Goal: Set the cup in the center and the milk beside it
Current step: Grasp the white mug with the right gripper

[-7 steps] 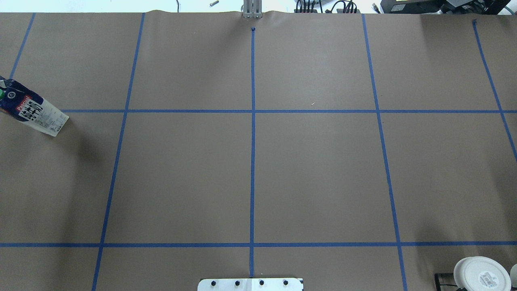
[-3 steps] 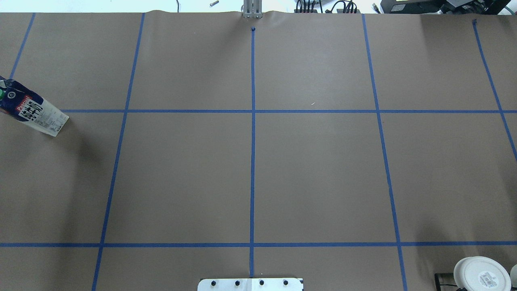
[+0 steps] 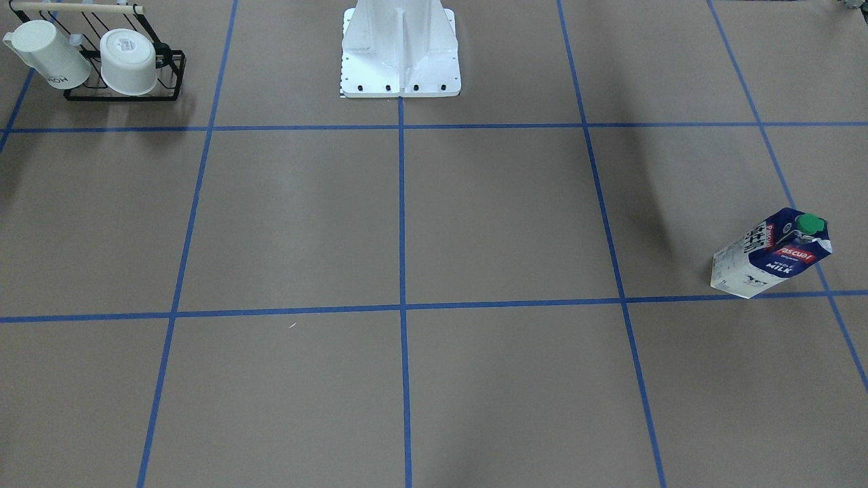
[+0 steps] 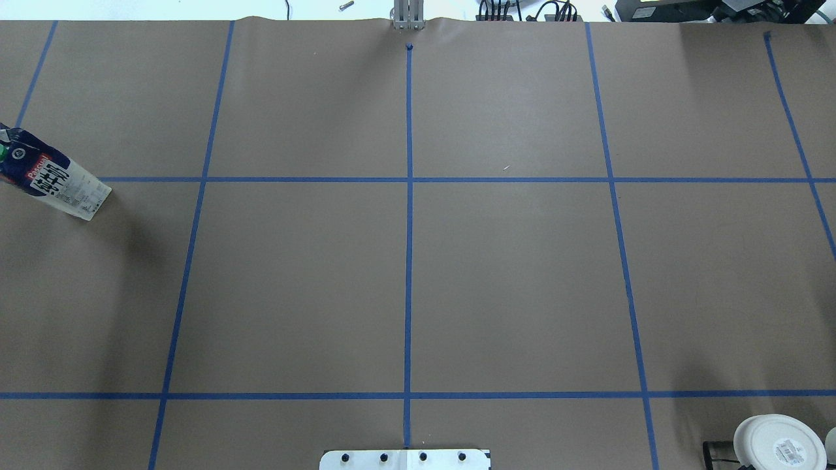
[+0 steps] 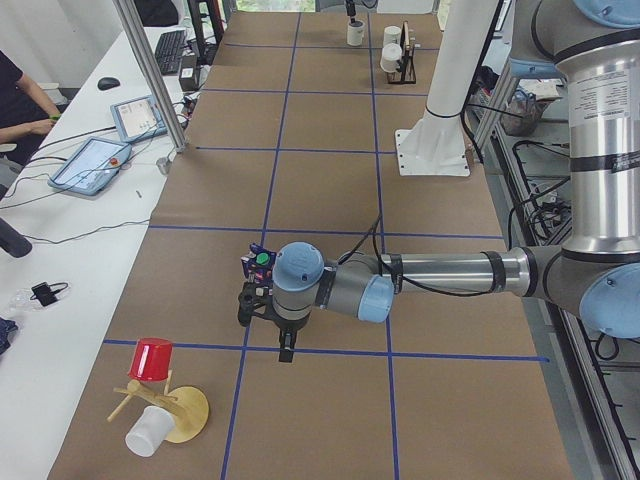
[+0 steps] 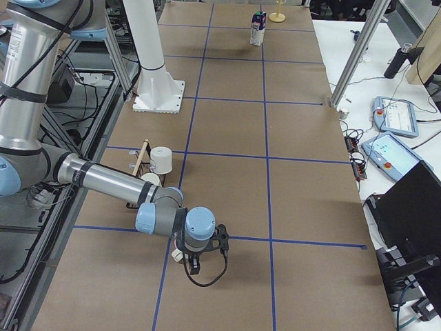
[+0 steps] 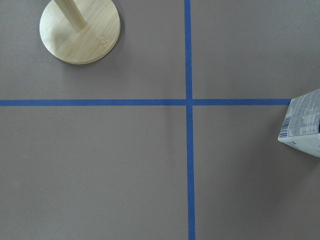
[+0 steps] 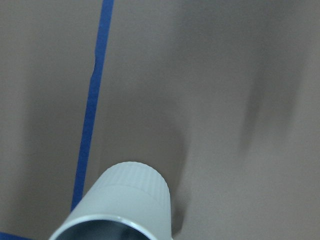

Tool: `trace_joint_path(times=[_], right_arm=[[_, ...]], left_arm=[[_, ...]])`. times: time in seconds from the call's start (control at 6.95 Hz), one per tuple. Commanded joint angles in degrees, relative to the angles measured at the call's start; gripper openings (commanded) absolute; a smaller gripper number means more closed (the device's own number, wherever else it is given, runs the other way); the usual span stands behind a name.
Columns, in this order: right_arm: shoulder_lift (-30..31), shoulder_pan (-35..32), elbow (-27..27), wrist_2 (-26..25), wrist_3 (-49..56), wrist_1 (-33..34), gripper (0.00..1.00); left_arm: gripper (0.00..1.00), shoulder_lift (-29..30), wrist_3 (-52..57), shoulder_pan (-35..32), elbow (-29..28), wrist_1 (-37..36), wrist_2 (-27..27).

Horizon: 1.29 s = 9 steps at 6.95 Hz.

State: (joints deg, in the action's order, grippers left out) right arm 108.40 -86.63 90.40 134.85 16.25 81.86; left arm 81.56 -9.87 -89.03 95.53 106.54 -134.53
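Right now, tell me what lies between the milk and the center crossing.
Only bare brown tabletop and blue tape lie between the milk and the center, as the overhead view shows.

Overhead camera: behind robot (image 5: 603, 110), high, facing forward and down on bench (image 4: 516, 281); base plate (image 4: 405, 459) at near edge, milk carton (image 4: 55, 179) at left end. Front camera: across bench, facing robot, steep; shares tape grid (image 3: 401, 203) and milk carton. Side cameras: one at each bench end, high, looking along it toward each other. Left wrist camera: close, straight down on tape crossing (image 7: 189, 102). Right wrist camera: very close on white cup (image 8: 125, 200).
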Motion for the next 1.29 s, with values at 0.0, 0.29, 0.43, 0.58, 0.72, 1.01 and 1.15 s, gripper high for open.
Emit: trace_joint_path(times=[0.0,0.29,0.43,0.58,0.72,1.01,1.15], right_arm=[[-0.03,1.37,-0.65,1.54,-0.17,0.05,1.00],[-0.11,1.73,-2.49,3.04,-0.17,-0.04,0.51],[-0.11,1.73,-2.94,4.35,-0.17,-1.52,0.01],[-0.38,1.82,-2.86,4.10,-0.17,-2.14,0.00],[-0.73,1.82,-2.42,4.28,-0.08,-2.67,0.00],[-2.04,1.47,0.98,6.63,-0.87,-3.12,0.00],[-4.57,0.94,2.49,7.00,-1.14,-1.46,0.00]], left_arm=[[0.98,0.00,0.12,0.00,-0.08,0.07,0.06],[0.98,0.00,0.12,0.00,-0.08,0.16,0.06],[0.98,0.00,0.12,0.00,0.00,0.16,-0.03],[0.98,0.00,0.12,0.00,0.18,0.16,-0.03],[0.98,0.00,0.03,0.00,0.18,0.07,-0.03],[0.98,0.00,-0.06,0.00,0.27,-0.28,-1.16],[0.98,0.00,-0.14,0.00,0.18,-0.37,-3.43]])
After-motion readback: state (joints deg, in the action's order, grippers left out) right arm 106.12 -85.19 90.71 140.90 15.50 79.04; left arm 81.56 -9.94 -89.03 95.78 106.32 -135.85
